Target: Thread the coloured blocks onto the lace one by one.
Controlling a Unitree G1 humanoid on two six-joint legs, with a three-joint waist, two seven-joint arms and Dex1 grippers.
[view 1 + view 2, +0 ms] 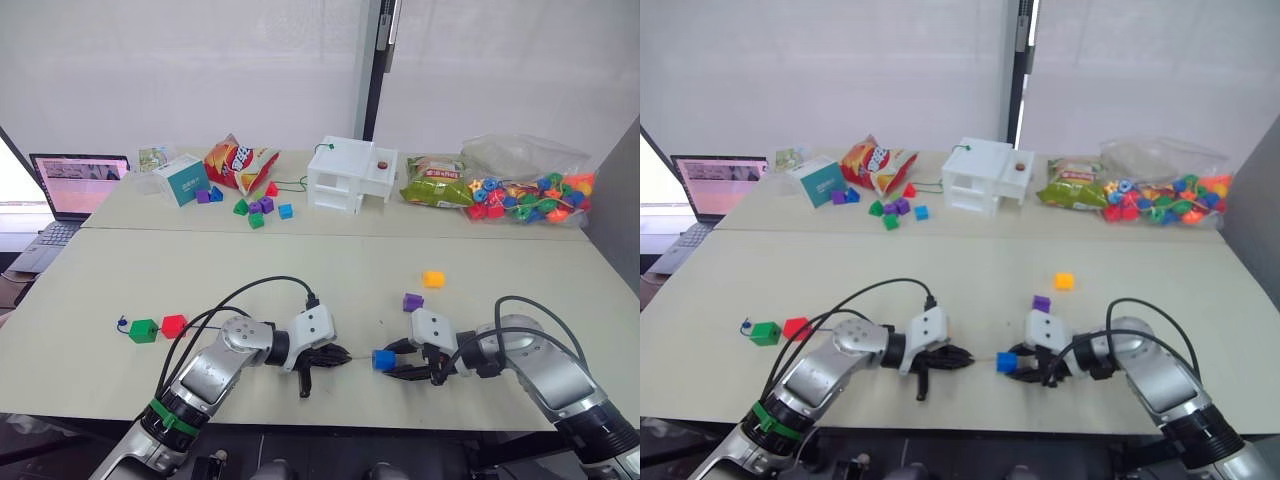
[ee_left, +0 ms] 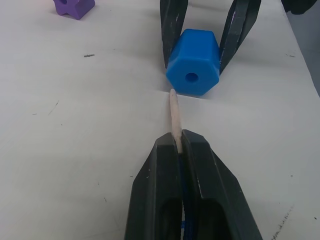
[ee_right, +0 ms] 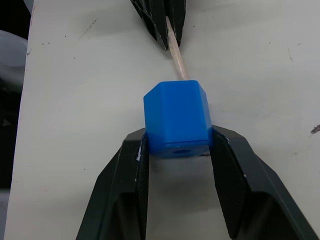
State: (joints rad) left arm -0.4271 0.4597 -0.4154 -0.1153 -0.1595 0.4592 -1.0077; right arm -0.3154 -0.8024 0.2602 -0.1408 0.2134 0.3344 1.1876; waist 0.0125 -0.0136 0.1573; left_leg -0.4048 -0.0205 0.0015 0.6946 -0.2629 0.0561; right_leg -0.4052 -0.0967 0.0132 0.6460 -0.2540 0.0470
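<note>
Holding the blue block (image 3: 177, 119) between its two fingers, the right gripper (image 1: 403, 358) keeps the hole facing the left gripper (image 2: 179, 150), which is closed on the lace (image 2: 174, 114) just behind the pale tip. The tip is just beside the hole, slightly off to one side. It could hit the block's face and bend or push the block if it is not centred.

You're looking at silver-grey arms, black cables looping over them, white wrist housings, black wedge-shaped fingers (image 2: 165, 200), and a green band circling the left forearm.
</note>
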